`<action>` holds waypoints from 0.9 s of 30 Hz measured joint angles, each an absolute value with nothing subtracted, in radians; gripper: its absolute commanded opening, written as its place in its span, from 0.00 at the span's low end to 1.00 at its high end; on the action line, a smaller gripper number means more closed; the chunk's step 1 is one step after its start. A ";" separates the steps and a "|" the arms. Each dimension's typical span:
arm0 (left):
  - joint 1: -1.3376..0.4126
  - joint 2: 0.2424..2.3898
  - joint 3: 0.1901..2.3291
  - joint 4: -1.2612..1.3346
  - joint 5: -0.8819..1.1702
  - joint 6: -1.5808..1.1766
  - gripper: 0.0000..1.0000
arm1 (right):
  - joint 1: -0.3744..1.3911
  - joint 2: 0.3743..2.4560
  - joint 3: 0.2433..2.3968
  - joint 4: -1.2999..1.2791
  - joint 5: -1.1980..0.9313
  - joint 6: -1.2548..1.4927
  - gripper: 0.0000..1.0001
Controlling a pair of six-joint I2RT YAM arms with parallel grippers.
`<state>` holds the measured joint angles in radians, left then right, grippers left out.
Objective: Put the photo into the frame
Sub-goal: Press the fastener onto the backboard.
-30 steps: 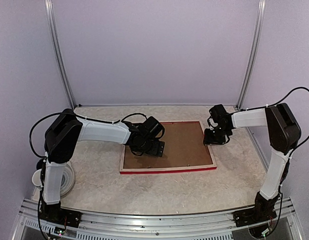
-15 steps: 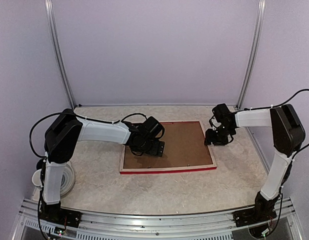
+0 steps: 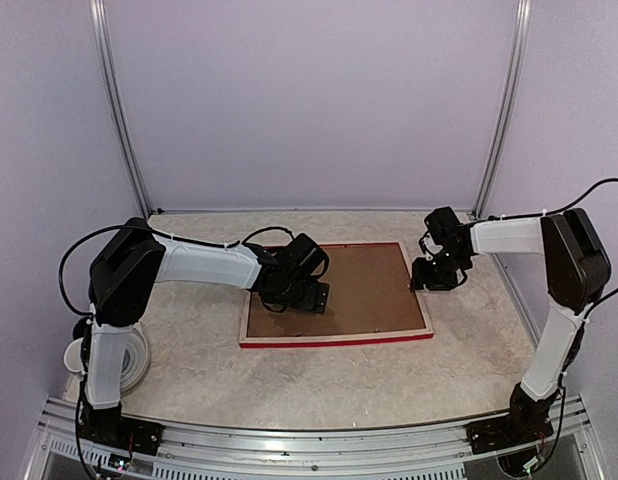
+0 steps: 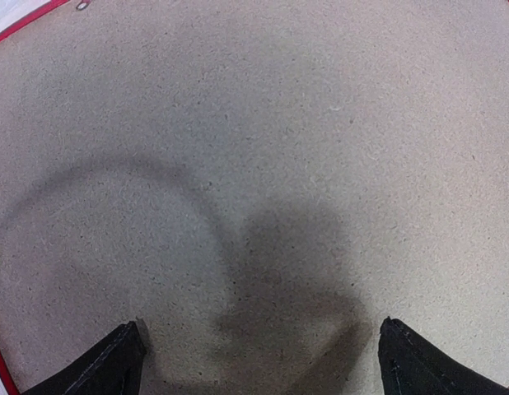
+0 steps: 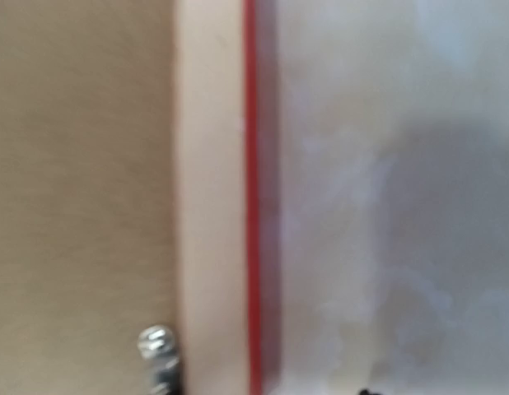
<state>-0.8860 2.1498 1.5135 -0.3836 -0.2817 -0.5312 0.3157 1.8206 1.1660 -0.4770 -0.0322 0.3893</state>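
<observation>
The frame point(image 3: 334, 340) lies face down mid-table point(image 3: 289, 385), pale back up, with the brown backing board point(image 3: 369, 285) seated in it. The photo is nowhere in view and is presumably sandwiched beneath that board. The left gripper point(image 3: 307, 297) stands on the board toward 9 o'clock, jaws spread wide and grasping nothing, likely pressing it flat, while the right gripper point(image 3: 429, 277) hangs over the frame's 3 o'clock rail beside a small metal tab point(image 5: 158, 346), probably to work that fastener; its jaws stand part open.
</observation>
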 measured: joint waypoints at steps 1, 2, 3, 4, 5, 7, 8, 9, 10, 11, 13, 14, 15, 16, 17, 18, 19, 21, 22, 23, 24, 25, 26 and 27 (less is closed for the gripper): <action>-0.886 2.150 1.514 -0.383 -0.282 -0.531 0.98 | 0.316 1.838 1.166 -0.477 -0.028 0.389 0.51; -0.886 2.150 1.514 -0.383 -0.282 -0.531 0.98 | 0.316 1.850 1.166 -0.477 -0.023 0.389 0.51; -0.886 2.150 1.514 -0.383 -0.282 -0.531 0.98 | 0.316 1.864 1.166 -0.474 -0.021 0.392 0.50; -0.886 2.150 1.514 -0.383 -0.282 -0.531 0.98 | 0.315 1.865 1.171 -0.472 -0.015 0.390 0.50; -0.886 2.150 1.513 -0.382 -0.282 -0.531 0.98 | 0.315 1.868 1.174 -0.471 -0.012 0.390 0.49; -0.886 2.150 1.513 -0.382 -0.282 -0.531 0.98 | 0.315 1.877 1.184 -0.472 -0.005 0.390 0.48; -0.886 2.150 1.513 -0.381 -0.282 -0.531 0.98 | 0.315 1.883 1.190 -0.469 0.001 0.390 0.48; -0.886 2.150 1.513 -0.381 -0.281 -0.531 0.98 | 0.315 1.885 1.193 -0.466 0.005 0.390 0.48; -0.886 2.150 1.513 -0.379 -0.281 -0.531 0.98 | 0.316 1.888 1.195 -0.460 0.012 0.390 0.47; -0.886 2.150 1.513 -0.378 -0.281 -0.531 0.98 | 0.318 1.888 1.195 -0.457 0.016 0.390 0.47; -0.886 2.150 1.513 -0.378 -0.281 -0.531 0.98 | 0.321 1.888 1.195 -0.454 0.025 0.388 0.47; -0.886 2.150 1.513 -0.378 -0.281 -0.531 0.98 | 0.323 1.888 1.195 -0.453 0.026 0.386 0.47; -0.886 2.150 1.513 -0.378 -0.281 -0.531 0.98 | 0.324 1.888 1.195 -0.453 0.029 0.385 0.47; -0.886 2.150 1.514 -0.378 -0.281 -0.531 0.98 | 0.326 1.888 1.194 -0.452 0.033 0.382 0.47; -0.886 2.150 1.514 -0.378 -0.281 -0.531 0.98 | 0.328 1.888 1.195 -0.451 0.036 0.381 0.48; -0.886 2.150 1.514 -0.378 -0.281 -0.531 0.98 | 0.331 1.887 1.194 -0.451 0.038 0.378 0.48; -0.886 2.150 1.514 -0.378 -0.281 -0.530 0.98 | 0.332 1.885 1.194 -0.450 0.040 0.375 0.48; -0.886 2.150 1.514 -0.378 -0.281 -0.530 0.98 | 0.332 1.882 1.191 -0.445 0.039 0.368 0.48; -0.888 2.150 1.516 -0.381 -0.281 -0.530 0.98 | 0.332 1.880 1.189 -0.442 0.038 0.364 0.47; -0.889 2.150 1.520 -0.384 -0.281 -0.530 0.98 | 0.332 1.880 1.188 -0.440 0.036 0.361 0.47; -0.889 2.150 1.524 -0.389 -0.280 -0.530 0.98 | 0.332 1.879 1.188 -0.440 0.035 0.359 0.47; -0.889 2.150 1.530 -0.394 -0.277 -0.530 0.98 | 0.332 1.879 1.188 -0.439 0.034 0.358 0.47; -0.890 2.150 1.534 -0.398 -0.274 -0.530 0.98 | 0.332 1.879 1.188 -0.439 0.033 0.357 0.47; -0.892 2.150 1.543 -0.406 -0.271 -0.529 0.98 | 0.332 1.879 1.188 -0.439 0.033 0.356 0.46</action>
<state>-0.8917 2.1498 1.5433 -0.4061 -0.2714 -0.5293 0.3317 1.8793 1.1885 -0.4393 0.0330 0.3557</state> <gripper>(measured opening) 0.978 0.470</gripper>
